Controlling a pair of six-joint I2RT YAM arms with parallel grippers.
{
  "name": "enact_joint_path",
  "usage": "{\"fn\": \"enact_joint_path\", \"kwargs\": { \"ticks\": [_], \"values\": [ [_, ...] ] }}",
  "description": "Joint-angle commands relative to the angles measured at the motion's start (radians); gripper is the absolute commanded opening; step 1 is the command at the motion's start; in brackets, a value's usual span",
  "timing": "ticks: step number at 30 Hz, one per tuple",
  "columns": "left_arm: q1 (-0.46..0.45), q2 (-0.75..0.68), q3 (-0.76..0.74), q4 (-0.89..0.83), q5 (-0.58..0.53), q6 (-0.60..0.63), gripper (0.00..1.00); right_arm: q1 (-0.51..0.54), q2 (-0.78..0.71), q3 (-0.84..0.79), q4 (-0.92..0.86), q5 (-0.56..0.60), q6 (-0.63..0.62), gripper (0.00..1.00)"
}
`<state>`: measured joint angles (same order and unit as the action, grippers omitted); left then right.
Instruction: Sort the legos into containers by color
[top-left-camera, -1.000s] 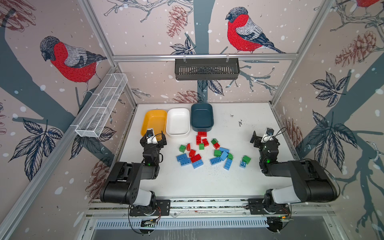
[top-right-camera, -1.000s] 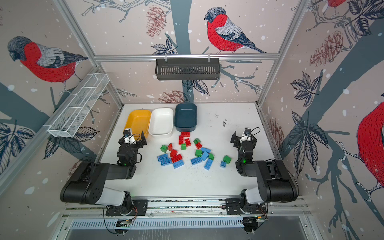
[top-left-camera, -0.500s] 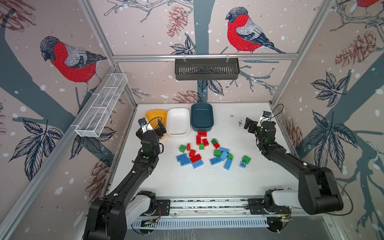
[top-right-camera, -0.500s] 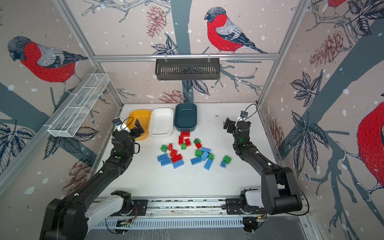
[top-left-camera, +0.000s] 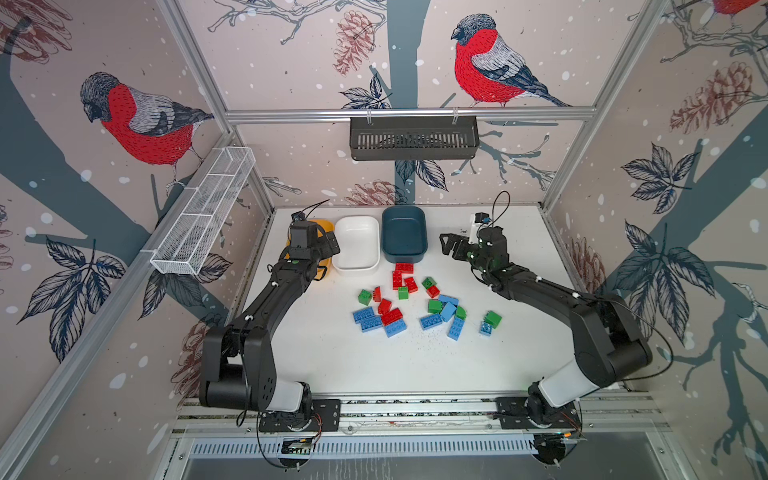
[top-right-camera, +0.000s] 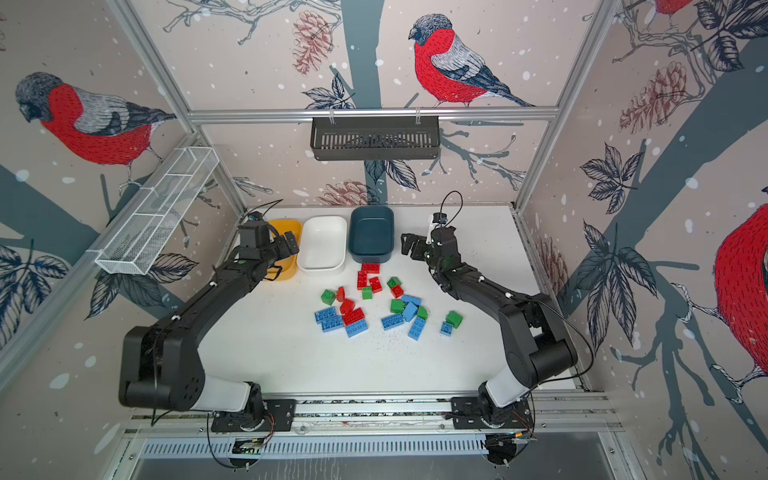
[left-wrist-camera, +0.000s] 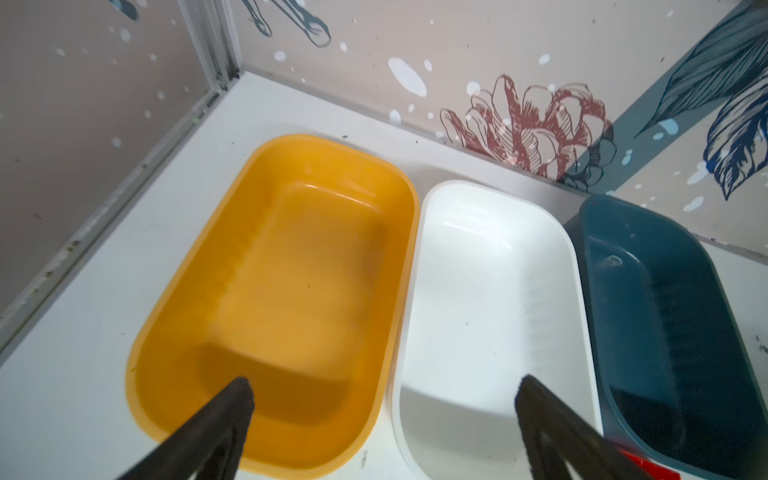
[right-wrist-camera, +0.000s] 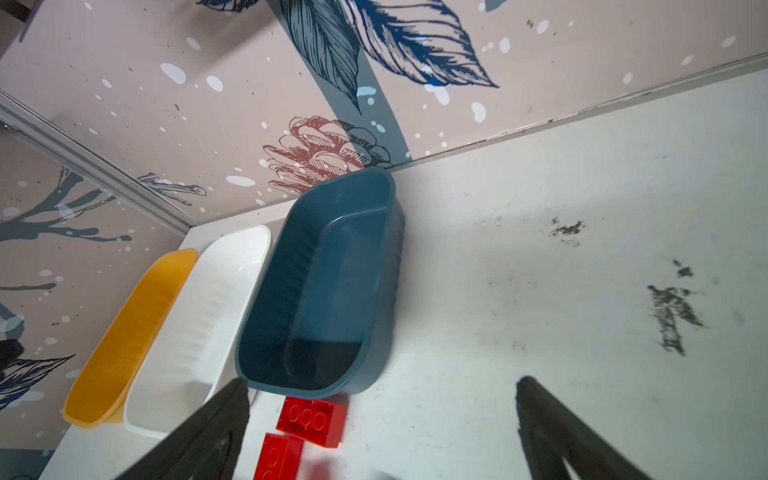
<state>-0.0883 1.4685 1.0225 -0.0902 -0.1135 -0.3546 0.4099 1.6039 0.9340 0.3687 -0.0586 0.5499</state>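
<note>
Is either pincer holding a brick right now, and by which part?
Nothing is held: left pincer open by the yellow plastic tub, right pincer open near the dark teal plastic tub.

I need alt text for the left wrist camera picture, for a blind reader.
Three empty tubs sit side by side on a white table: a yellow tub, a white tub and a dark teal tub. The open left gripper hangs over the near ends of the first two, holding nothing. A red lego shows beside the teal one.
</note>
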Motion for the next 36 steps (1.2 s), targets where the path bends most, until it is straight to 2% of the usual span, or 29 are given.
{"fn": "enact_joint_path", "kwargs": {
  "ticks": [1, 6, 10, 13, 17, 21, 25, 30, 36],
  "values": [
    [0.003, 0.075, 0.07, -0.096, 0.062, 0.027, 0.97, 0.024, 0.063, 0.071, -0.058, 0.004, 0.018, 0.99],
    [0.004, 0.244, 0.226, -0.216, -0.003, 0.039, 0.92, 0.045, 0.161, 0.173, -0.105, 0.008, 0.004, 0.99],
    [0.004, 0.392, 0.344, -0.281, -0.004, 0.057, 0.85, 0.055, 0.259, 0.291, -0.197, 0.009, -0.02, 1.0],
    [0.004, 0.492, 0.428, -0.329, -0.007, 0.072, 0.72, 0.06, 0.338, 0.389, -0.267, 0.018, -0.028, 0.97],
    [0.004, 0.551, 0.492, -0.359, 0.001, 0.094, 0.53, 0.062, 0.421, 0.479, -0.318, 0.08, -0.018, 0.95],
    [0.004, 0.562, 0.501, -0.345, 0.001, 0.106, 0.41, 0.064, 0.529, 0.622, -0.41, 0.112, -0.044, 0.91],
    [0.003, 0.576, 0.519, -0.352, 0.001, 0.117, 0.32, 0.068, 0.607, 0.722, -0.472, 0.186, -0.049, 0.9],
    [0.0, 0.586, 0.536, -0.37, -0.011, 0.118, 0.25, 0.069, 0.669, 0.8, -0.523, 0.239, -0.081, 0.74],
    [-0.015, 0.594, 0.546, -0.377, -0.007, 0.111, 0.2, 0.074, 0.666, 0.796, -0.548, 0.294, -0.141, 0.51]
  ]
}}
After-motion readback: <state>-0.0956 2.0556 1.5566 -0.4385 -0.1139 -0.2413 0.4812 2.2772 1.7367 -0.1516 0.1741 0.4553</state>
